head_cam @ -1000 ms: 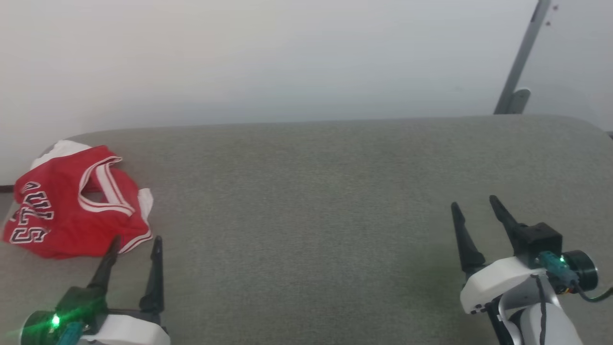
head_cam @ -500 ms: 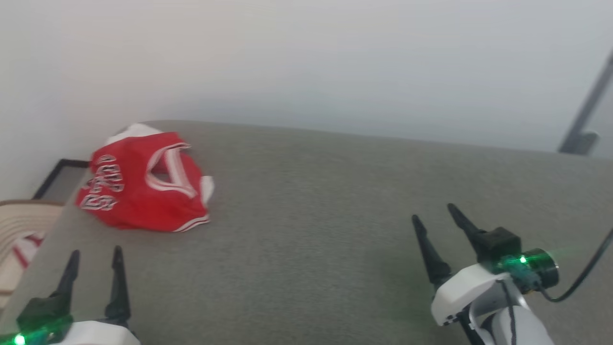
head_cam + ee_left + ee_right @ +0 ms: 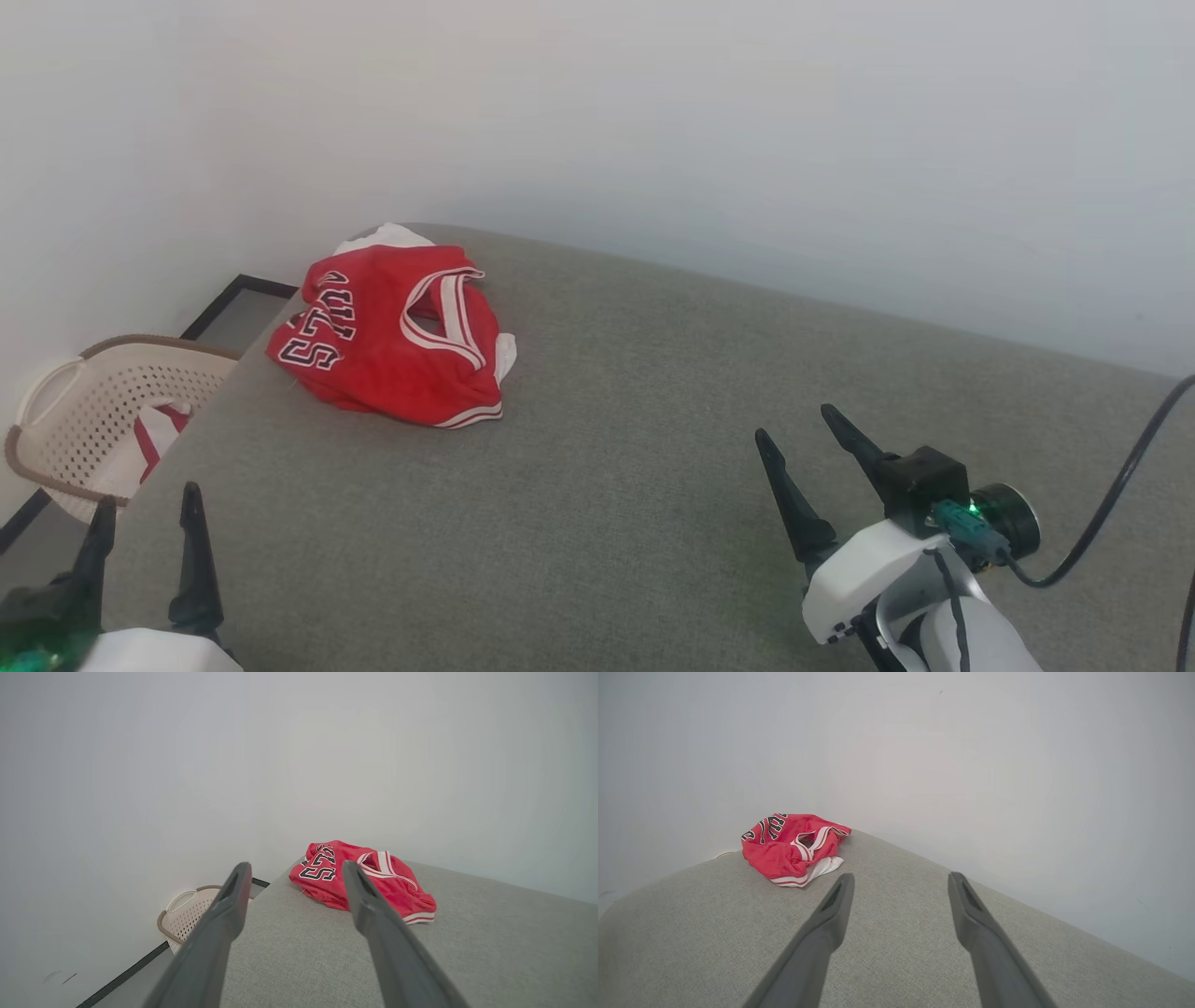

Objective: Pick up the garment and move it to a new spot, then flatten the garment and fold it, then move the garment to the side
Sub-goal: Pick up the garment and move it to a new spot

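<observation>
The garment (image 3: 387, 341) is a red jersey with white trim and black lettering, lying crumpled near the far left corner of a grey padded surface (image 3: 607, 485). In the left wrist view the garment (image 3: 369, 882) lies well ahead, partly behind the right finger. From the right wrist it appears as a bunched garment (image 3: 791, 847) at the far left. My left gripper (image 3: 147, 504) is open at the lower left, over the surface's left edge. My right gripper (image 3: 794, 422) is open at the lower right. Both hold nothing and stand far from the jersey.
A cream perforated basket (image 3: 84, 411) with a brown rim stands on the floor left of the surface, holding some red-and-white cloth. It shows too as a basket (image 3: 187, 910) in the left wrist view. A white wall runs behind. A black cable (image 3: 1111, 504) trails from my right wrist.
The head camera has turned left, so the jersey sits more toward the middle of the view and the basket has come into sight. The jersey itself lies as before.
</observation>
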`<state>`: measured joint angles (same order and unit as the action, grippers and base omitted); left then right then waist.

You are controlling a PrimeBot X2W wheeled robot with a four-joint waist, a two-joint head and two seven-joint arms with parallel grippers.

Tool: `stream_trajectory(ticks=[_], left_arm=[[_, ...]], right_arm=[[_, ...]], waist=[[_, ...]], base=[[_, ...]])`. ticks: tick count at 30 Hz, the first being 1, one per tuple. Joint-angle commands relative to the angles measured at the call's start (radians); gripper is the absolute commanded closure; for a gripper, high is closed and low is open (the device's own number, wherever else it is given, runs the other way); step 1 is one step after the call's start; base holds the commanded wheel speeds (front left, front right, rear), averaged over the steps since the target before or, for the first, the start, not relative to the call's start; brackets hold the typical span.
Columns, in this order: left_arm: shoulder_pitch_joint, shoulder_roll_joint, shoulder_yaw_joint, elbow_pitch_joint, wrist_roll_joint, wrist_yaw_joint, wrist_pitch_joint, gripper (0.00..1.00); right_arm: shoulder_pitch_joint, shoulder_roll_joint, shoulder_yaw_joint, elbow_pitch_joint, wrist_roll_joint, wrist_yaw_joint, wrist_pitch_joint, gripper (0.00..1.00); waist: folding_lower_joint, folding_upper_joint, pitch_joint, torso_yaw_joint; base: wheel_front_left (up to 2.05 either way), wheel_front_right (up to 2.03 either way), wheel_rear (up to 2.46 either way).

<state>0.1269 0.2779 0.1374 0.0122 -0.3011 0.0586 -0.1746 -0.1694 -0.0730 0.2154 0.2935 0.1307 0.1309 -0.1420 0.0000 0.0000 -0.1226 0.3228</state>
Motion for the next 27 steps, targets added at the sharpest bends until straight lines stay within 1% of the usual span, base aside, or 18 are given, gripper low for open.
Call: stream_trajectory(ticks=[1,7,9,11,16,20,22,23,27], left_arm=[[0.008,0.002,0.006,-0.009,-0.01,0.004,0.009,0.0],[-0.062,0.018,0.015,-0.01,-0.062,-0.024,0.048,0.0],[-0.095,0.043,0.018,0.001,-0.069,-0.034,0.068,0.0],[-0.145,0.05,0.024,0.001,-0.094,-0.042,0.082,0.0],[-0.288,0.09,0.018,0.028,-0.115,-0.062,0.121,0.0],[-0.417,0.122,-0.005,0.093,-0.123,-0.085,0.156,0.0],[-0.493,0.126,-0.02,0.144,-0.145,-0.103,0.174,0.0],[-0.493,0.126,-0.02,0.144,-0.145,-0.103,0.174,0.0],[-0.645,0.152,-0.046,0.29,-0.165,-0.13,0.215,0.0]], right_arm=[[-0.013,-0.001,-0.001,0.003,0.0,0.0,-0.006,0.0],[-0.025,-0.018,-0.018,-0.011,-0.005,0.0,0.006,0.0],[-0.031,-0.029,-0.027,-0.021,-0.004,0.0,0.012,0.0],[-0.046,-0.043,-0.039,-0.041,-0.009,0.0,0.023,0.0],[-0.075,-0.085,-0.076,-0.108,-0.011,0.0,0.05,0.0],[-0.106,-0.125,-0.109,-0.168,-0.008,-0.001,0.072,0.0],[-0.121,-0.142,-0.126,-0.199,-0.007,-0.001,0.081,0.0],[-0.121,-0.142,-0.126,-0.199,-0.007,-0.001,0.081,0.0],[-0.151,-0.176,-0.151,-0.268,-0.007,-0.001,0.107,0.0]], waist=[[0.0,0.0,0.004,0.0],[0.0,0.0,0.041,-0.029],[0.0,0.0,0.062,-0.044],[0.0,0.0,0.098,-0.063],[0.0,0.0,0.209,-0.106],[0.0,0.0,0.312,-0.131],[0.0,0.0,0.365,-0.14],[0.0,0.0,0.365,-0.14],[0.0,0.0,0.469,-0.157]], base=[[0.0,0.0,0.0],[0.0,0.0,0.0],[0.0,0.0,0.0],[0.0,0.0,0.0],[0.0,0.0,0.0],[0.0,0.0,0.0],[0.0,0.0,0.0],[0.0,0.0,0.0],[0.0,0.0,0.0]])
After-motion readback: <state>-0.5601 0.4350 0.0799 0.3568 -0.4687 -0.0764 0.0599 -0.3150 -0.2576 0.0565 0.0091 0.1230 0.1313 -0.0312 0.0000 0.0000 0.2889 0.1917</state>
